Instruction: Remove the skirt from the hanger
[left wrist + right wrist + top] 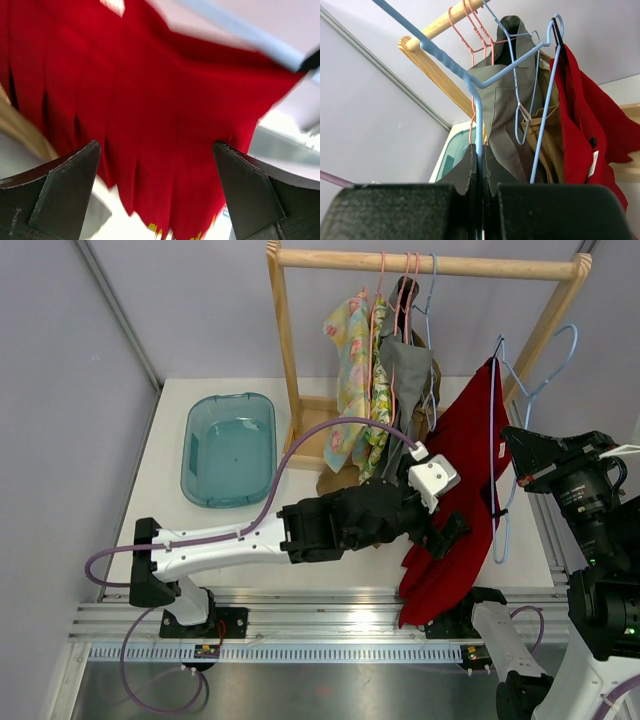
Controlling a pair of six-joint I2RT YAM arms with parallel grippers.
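A red pleated skirt [462, 490] hangs clipped on a light blue wire hanger [497, 455], held off the rack at the right. My right gripper [479, 165] is shut on the hanger's blue wire [477, 120]; it sits right of the skirt in the top view [522, 455]. The skirt also shows in the right wrist view [580, 115]. My left gripper [447, 535] is open at the skirt's lower half. In the left wrist view its fingers [65, 187] stand wide apart with the red cloth [160, 125] just beyond them.
A wooden clothes rack [290, 360] stands at the back with a floral garment [355, 380], a grey one [405, 380] and several pink and blue hangers. A teal plastic bin [229, 448] lies on the white table [160, 490] at the left.
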